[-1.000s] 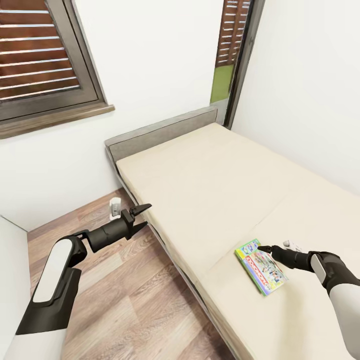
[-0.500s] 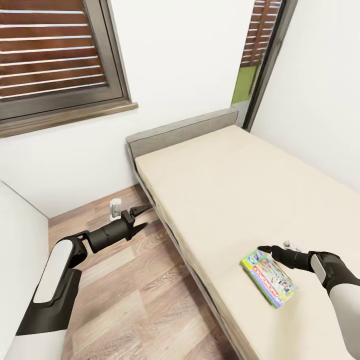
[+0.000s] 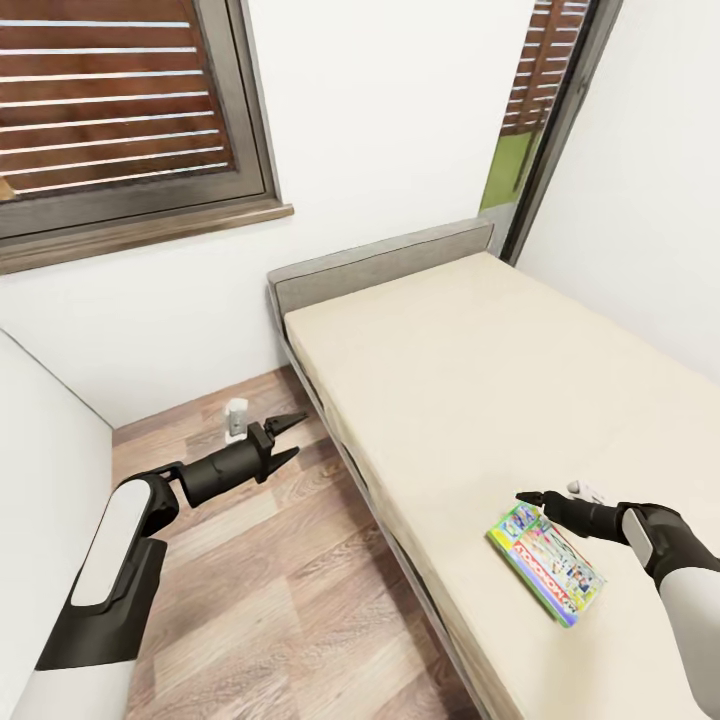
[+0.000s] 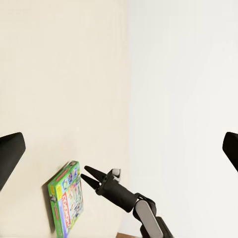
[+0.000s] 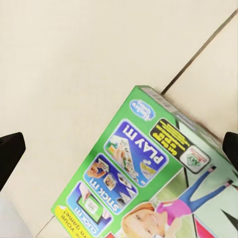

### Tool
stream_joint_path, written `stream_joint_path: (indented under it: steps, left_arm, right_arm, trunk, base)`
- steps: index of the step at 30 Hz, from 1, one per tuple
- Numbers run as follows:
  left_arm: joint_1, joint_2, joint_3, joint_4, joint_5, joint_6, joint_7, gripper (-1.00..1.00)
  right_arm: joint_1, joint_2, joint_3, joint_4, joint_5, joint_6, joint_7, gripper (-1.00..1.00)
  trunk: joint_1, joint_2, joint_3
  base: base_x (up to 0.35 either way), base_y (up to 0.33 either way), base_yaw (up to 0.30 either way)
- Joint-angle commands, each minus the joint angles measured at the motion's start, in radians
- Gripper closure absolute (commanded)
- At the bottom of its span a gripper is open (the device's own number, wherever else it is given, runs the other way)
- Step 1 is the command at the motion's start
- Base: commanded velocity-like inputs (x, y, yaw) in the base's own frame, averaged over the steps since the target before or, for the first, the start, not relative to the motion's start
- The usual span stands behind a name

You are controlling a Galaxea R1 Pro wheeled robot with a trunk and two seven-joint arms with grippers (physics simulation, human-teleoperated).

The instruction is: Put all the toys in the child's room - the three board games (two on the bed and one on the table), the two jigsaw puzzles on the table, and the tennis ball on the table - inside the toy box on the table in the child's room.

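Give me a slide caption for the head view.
Open right gripper poised above the green board game on the bed; open left gripper over floor.

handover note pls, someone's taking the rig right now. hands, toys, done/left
Left hand: open, empty, held out over the wood floor beside the bed.
Right hand: open, empty, hovering over the far end of the Monopoly board game, not gripping it.
The game lies flat on the mattress near the bed's edge. From here I can't see the table, toy box or other toys.
Done: nothing confirmable from these views.
Left: grasp this game, carry it to the toy box, then the rest.
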Motion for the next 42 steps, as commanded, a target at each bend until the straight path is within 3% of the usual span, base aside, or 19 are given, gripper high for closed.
stream_joint_path:
  steps: [1, 42]
  left_arm:
    - [0.0, 0.0, -0.004, 0.0, 0.01, 0.003, 0.01, -1.0]
    - [0.0, 0.0, -0.02, 0.001, 0.018, 0.001, 0.01, -1.0]
  right_arm:
    - [-0.001, 0.001, -0.007, -0.001, 0.005, 0.007, 0.005, -1.0]
    - [-0.001, 0.0, -0.007, -0.001, 0.005, 0.007, 0.004, -1.0]
  trunk:
    - [0.0, 0.0, -0.001]
    - [0.0, 0.0, -0.001]
  base:
    - [0.0, 0.0, 0.023]
    - [-0.08, -0.03, 0.003]
